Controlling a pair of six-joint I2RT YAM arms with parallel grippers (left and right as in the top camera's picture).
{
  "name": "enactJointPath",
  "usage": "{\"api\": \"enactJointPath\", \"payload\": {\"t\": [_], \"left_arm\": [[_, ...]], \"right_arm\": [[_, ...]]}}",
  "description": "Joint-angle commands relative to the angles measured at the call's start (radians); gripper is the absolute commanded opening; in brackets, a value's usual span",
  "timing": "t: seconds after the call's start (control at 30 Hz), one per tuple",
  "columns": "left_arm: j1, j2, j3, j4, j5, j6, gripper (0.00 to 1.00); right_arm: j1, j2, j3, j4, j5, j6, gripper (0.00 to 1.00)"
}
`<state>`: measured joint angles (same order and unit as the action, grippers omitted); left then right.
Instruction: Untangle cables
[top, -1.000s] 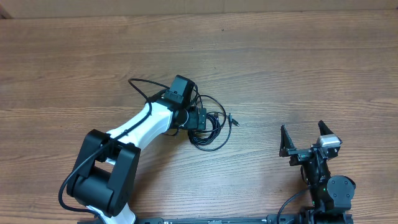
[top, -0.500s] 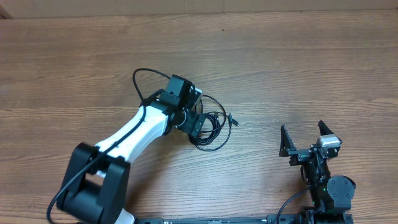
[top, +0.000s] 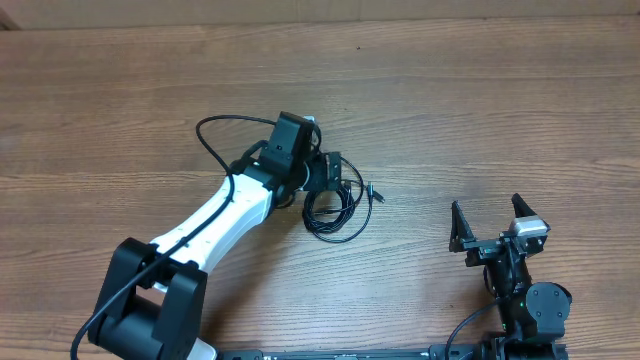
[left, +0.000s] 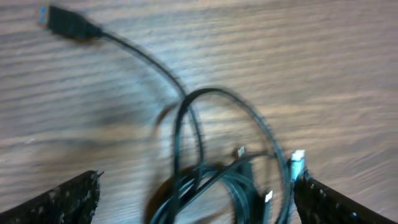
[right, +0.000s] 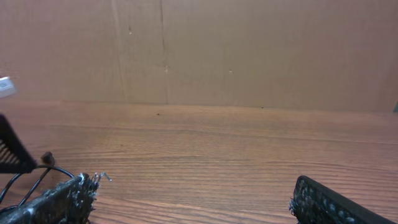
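The cables (top: 338, 214) lie as a tangled bundle of thin black loops near the middle of the wooden table (top: 500, 110), with one plug tip (top: 378, 196) sticking out to the right. My left gripper (top: 329, 177) hangs open over the bundle's far edge. In the left wrist view the loops (left: 217, 155) run between its fingertips (left: 68, 199), small silvery plug tips (left: 297, 163) show among them, and one dark plug (left: 65, 22) lies farther off. My right gripper (top: 492, 226) stands open at the near right, with only bare wood inside its jaws (right: 193, 202).
The left arm's own thicker black cable (top: 215, 135) loops out to the left of its wrist. A brown cardboard wall (right: 249, 50) stands behind the table's far edge. Bare wood lies between the bundle and the right gripper.
The left gripper has swung and shifted toward the far side of the bundle, and its arm cable loop has moved left. The right arm has stayed still.
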<state>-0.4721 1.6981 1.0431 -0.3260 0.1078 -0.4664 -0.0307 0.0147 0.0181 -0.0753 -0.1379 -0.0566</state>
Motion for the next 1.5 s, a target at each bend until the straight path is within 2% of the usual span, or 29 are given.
{"api": "enactJointPath", "payload": {"t": [0.0,0.13,0.23,0.37,0.43,0.5,0.53,0.6,0.63,0.67,0.77,0.83,1.03,1.07,1.1,1.17,1.23,1.3,1.33,1.4,1.47], "left_arm": [[-0.020,0.048,-0.001,0.046,-0.006,-0.069,1.00],[-0.026,0.093,-0.001,0.093,-0.042,-0.069,0.99],[-0.026,0.133,-0.001,0.130,-0.066,-0.070,0.93],[-0.026,0.153,-0.001,0.168,-0.064,-0.069,0.68],[-0.026,0.153,-0.001,0.183,-0.064,-0.069,0.67],[-0.026,0.153,-0.001,0.203,-0.064,-0.070,0.58],[-0.026,0.153,-0.001,0.204,-0.066,-0.070,0.49],[-0.026,0.153,-0.001,0.203,-0.085,-0.055,0.17],[-0.023,0.153,-0.001,0.199,-0.117,-0.035,0.07],[-0.018,0.153,0.000,0.196,-0.171,-0.017,0.04],[0.014,0.138,0.000,0.187,-0.313,-0.013,0.04],[0.048,0.104,0.001,0.158,-0.332,-0.033,0.04],[0.170,-0.095,0.001,-0.026,-0.313,-0.246,0.05],[0.185,-0.131,0.001,-0.068,-0.298,-0.284,0.12],[0.197,-0.165,0.001,-0.109,-0.271,-0.312,0.33],[0.212,-0.224,0.001,-0.169,-0.206,-0.322,0.50],[0.217,-0.267,0.001,-0.199,-0.193,-0.288,0.68],[0.216,-0.293,0.001,-0.197,-0.192,-0.178,0.92],[0.216,-0.301,0.001,-0.196,-0.192,-0.128,0.99],[0.216,-0.304,0.001,-0.213,-0.152,-0.102,0.99],[0.216,-0.299,0.000,-0.269,-0.029,-0.102,0.99]], "right_arm": [[0.003,-0.011,-0.010,0.003,0.009,-0.004,1.00],[0.003,-0.011,-0.010,0.003,0.009,-0.004,1.00],[0.003,-0.011,-0.010,0.003,0.009,-0.004,1.00],[0.003,-0.011,-0.010,0.003,0.009,-0.004,1.00],[0.003,-0.011,-0.010,0.003,0.009,-0.004,1.00],[0.003,-0.011,-0.010,0.003,0.009,-0.004,1.00],[0.003,-0.011,-0.010,0.003,0.009,-0.004,1.00],[0.003,-0.011,-0.010,0.003,0.009,-0.004,1.00],[0.003,-0.011,-0.010,0.003,0.009,-0.004,1.00],[0.003,-0.011,-0.010,0.003,0.009,-0.004,1.00],[0.003,-0.011,-0.010,0.003,0.009,-0.004,1.00],[0.003,-0.011,-0.010,0.003,0.009,-0.004,1.00],[0.003,-0.011,-0.010,0.003,0.009,-0.004,1.00],[0.003,-0.011,-0.010,0.003,0.009,-0.004,1.00],[0.003,-0.011,-0.010,0.003,0.009,-0.004,1.00],[0.003,-0.011,-0.010,0.003,0.009,-0.004,1.00],[0.003,-0.011,-0.010,0.003,0.009,-0.004,1.00],[0.003,-0.011,-0.010,0.003,0.009,-0.004,1.00],[0.003,-0.011,-0.010,0.003,0.009,-0.004,1.00],[0.003,-0.011,-0.010,0.003,0.009,-0.004,1.00],[0.003,-0.011,-0.010,0.003,0.009,-0.004,1.00]]}}
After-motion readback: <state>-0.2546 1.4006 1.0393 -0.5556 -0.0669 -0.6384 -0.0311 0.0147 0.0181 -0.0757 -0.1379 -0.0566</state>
